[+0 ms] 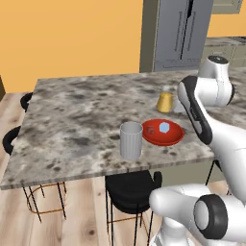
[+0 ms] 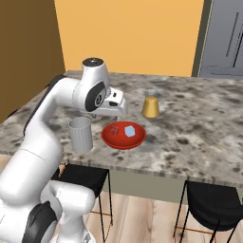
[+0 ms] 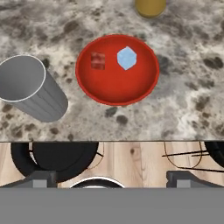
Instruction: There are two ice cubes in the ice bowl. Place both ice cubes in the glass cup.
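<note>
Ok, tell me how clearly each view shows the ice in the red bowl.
Left base view: soft; one pale ice cube stands out in the ice bowl. Right base view: similarly soft, same cube plain. Hand view: sharpest; that cube is crisp, and the other cube is nearly see-through, tinted red by the bowl.

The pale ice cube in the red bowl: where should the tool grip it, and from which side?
Grip the pale ice cube across two opposite flat side faces, coming straight down from above. It lies alone on the shallow ice bowl floor, apart from the other cube, and the rim blocks side approaches.
</note>
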